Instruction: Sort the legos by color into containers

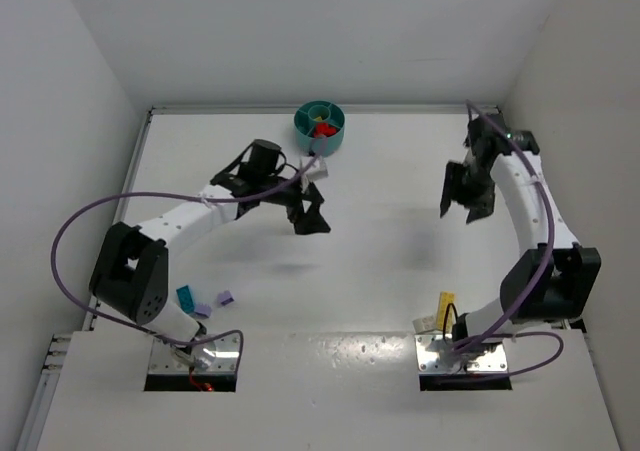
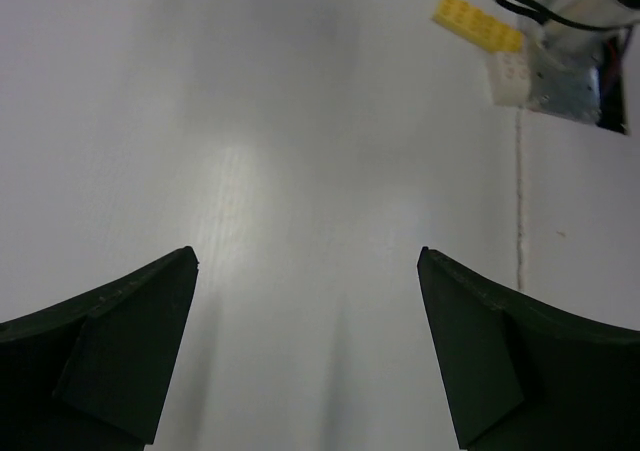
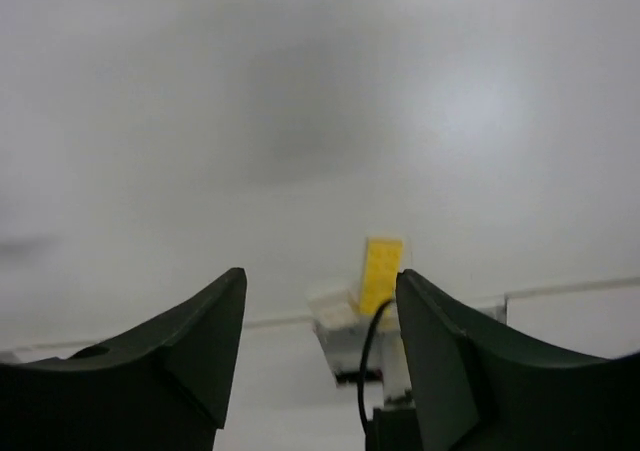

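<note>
Lying unsorted along the table's near edge: yellow brick (image 1: 446, 307), teal brick (image 1: 186, 296), purple brick (image 1: 224, 297). Hanging mid-table with left jaws spread wide and right jaws partly open, gripping nothing. Sitting at the far edge, holding red bricks (image 1: 323, 128): bowl (image 1: 300, 126). Likely between picks; next, reaching back for a near brick.

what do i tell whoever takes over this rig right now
Left end effector: open, empty, hovering near the teal bowl.
Right end effector: open, empty, on the right side.
Done: red bricks sit in one bowl compartment.
Left: yellow brick and pale brick by the right arm's base; teal brick and purple bricks by the left arm's base.
</note>
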Robot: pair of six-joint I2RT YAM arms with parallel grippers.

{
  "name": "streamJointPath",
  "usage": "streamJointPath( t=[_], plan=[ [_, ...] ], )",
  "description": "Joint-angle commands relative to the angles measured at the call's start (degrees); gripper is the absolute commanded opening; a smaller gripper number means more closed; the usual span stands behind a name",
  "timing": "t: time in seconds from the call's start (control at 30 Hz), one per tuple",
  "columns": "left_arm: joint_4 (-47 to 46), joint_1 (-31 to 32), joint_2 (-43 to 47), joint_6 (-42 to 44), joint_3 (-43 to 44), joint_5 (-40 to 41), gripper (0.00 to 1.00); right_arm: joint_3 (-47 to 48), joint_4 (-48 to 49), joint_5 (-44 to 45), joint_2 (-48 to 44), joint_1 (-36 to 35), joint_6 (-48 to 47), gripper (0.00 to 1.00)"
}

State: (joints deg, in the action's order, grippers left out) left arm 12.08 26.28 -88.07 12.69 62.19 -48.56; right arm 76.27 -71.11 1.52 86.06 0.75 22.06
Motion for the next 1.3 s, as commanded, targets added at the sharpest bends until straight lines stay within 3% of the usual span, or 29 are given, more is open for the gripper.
streamJointPath(
  t=[0.0, 0.07, 0.13, 0.17, 0.2, 0.37, 0.5, 0.73, 0.87, 0.97, 1.1, 1.27],
  plan=[
    [4.34, 7.09, -0.25, 13.72, 2.66, -5.23, 0.97, 16.48, 5.28, 0.51, 1.64, 2.83, -0.8, 0.62],
    [5.58, 9.39, -1.66, 18.49, 4.77, -7.07, 0.94, 22.23, 5.81, -0.81, 5.23, 4.69, -2.2, 0.71],
    [7.52, 12.64, -3.94, 28.06, 7.22, -7.69, 0.89, 27.87, 5.81, -1.95, 6.66, 7.05, -3.59, 0.72],
    [8.39, 13.61, -4.91, 31.83, 8.11, -8.56, 0.87, 29.01, 5.81, -2.92, 7.18, 7.07, -4.48, 0.78],
    [10.32, 14.49, -7.09, 39.79, 8.99, -9.1, 0.83, 30.33, 5.81, -3.88, 7.71, 7.76, -4.49, 0.78],
    [12.97, 18.71, -17.73, 60.57, 16.71, -16.73, 0.74, 32.09, 8.44, -9.6, 7.1, 10.4, -6.95, 0.85],
    [13.5, 21.95, -28.8, 64.73, 25.94, -20.52, 0.68, 35.17, 9.24, -11.79, 9.2, 11.54, -6.95, 0.85],
    [13.5, 27.15, -44.63, 64.74, 42.73, -23.25, 0.64, 38.16, 10.38, -19.26, 11.32, 12.08, -6.42, 0.85],
    [12.97, 28.38, -50.96, 61.5, 50.72, -25.96, 0.73, 37.55, 10.91, -22.0, 11.32, 12.61, -6.42, 0.85],
    [9.03, 29.08, -54.65, 55.62, 53.38, -27.64, 0.81, 36.94, 10.91, -23.23, 11.32, 13.13, -6.42, 0.85],
    [-3.26, 30.14, -55.8, 44.03, 52.69, -28.78, 0.82, 36.23, 10.91, -24.8, 11.32, 13.66, -6.42, 0.85],
    [-10.12, 32.08, -57.38, 39.89, 52.68, -30.19, 0.82, 35.7, 10.91, -25.86, 11.32, 14.71, -6.42, 0.85]
  ],
)
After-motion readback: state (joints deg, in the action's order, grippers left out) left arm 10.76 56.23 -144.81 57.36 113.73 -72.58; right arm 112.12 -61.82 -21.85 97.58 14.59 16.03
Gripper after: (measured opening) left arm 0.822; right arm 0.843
